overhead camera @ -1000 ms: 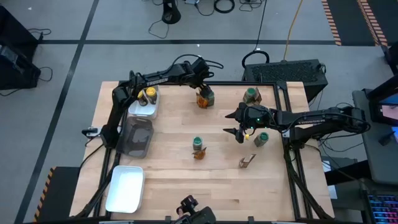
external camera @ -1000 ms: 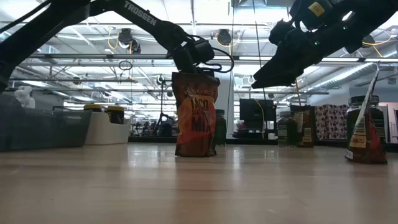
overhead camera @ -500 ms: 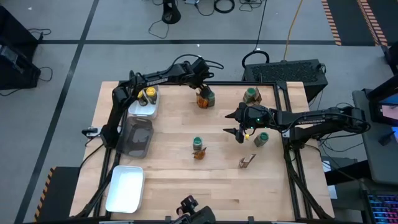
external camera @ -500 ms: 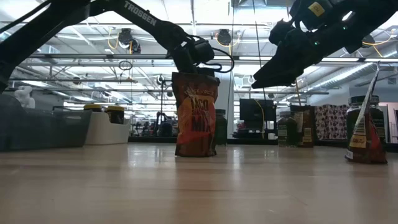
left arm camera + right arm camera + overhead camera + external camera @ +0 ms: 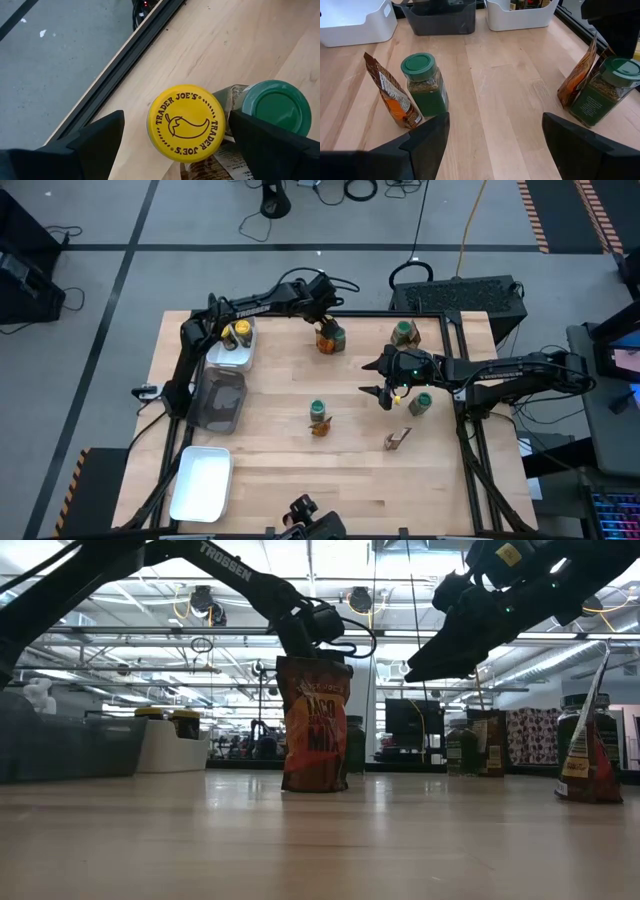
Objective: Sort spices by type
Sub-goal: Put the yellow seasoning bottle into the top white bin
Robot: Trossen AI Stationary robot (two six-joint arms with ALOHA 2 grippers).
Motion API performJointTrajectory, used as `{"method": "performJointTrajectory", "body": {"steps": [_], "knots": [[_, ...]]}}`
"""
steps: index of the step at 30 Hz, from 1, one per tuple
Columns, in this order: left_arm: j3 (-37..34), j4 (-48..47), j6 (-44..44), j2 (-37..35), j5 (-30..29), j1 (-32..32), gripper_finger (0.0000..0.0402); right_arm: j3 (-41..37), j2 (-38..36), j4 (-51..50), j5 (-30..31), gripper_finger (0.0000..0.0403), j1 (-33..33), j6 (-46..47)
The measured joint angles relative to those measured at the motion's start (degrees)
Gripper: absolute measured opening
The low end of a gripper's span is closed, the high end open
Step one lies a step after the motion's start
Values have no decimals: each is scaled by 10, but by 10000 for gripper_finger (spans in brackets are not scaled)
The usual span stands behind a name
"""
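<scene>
My left gripper (image 5: 325, 315) reaches to the table's far middle and hangs open, slanting down over a yellow-lidded spice jar (image 5: 186, 123). Its fingers (image 5: 102, 137) stand on either side of the lid, with a gap on both sides. Close beside that jar stand a green-lidded jar (image 5: 276, 104) and an orange-brown packet (image 5: 325, 341). My right gripper (image 5: 369, 377) hovers open above the table's right middle with nothing between its fingers. Ahead of it a green-lidded jar (image 5: 424, 85) and a packet (image 5: 392, 100) stand upright at the table's centre.
A white tray (image 5: 240, 356) at the far left holds yellow-lidded jars. A dark grey tray (image 5: 222, 400) and a second white tray (image 5: 202, 482) lie along the left edge. Green-lidded jars (image 5: 404, 332) (image 5: 420, 403) and a packet (image 5: 397, 440) stand on the right half.
</scene>
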Motion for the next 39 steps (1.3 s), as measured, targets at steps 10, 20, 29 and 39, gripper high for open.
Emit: {"method": "performJointTrajectory", "body": {"steps": [10,20,29,39], "knots": [[0,0,10,0,-8,0,361,0,0,0,0,299,0,2],[0,0,10,0,-12,0,358,0,0,0,0,299,0,2],[0,9,10,0,-12,0,288,0,0,0,0,299,0,2],[0,8,10,-1,-11,0,231,0,0,0,0,299,0,0]]}}
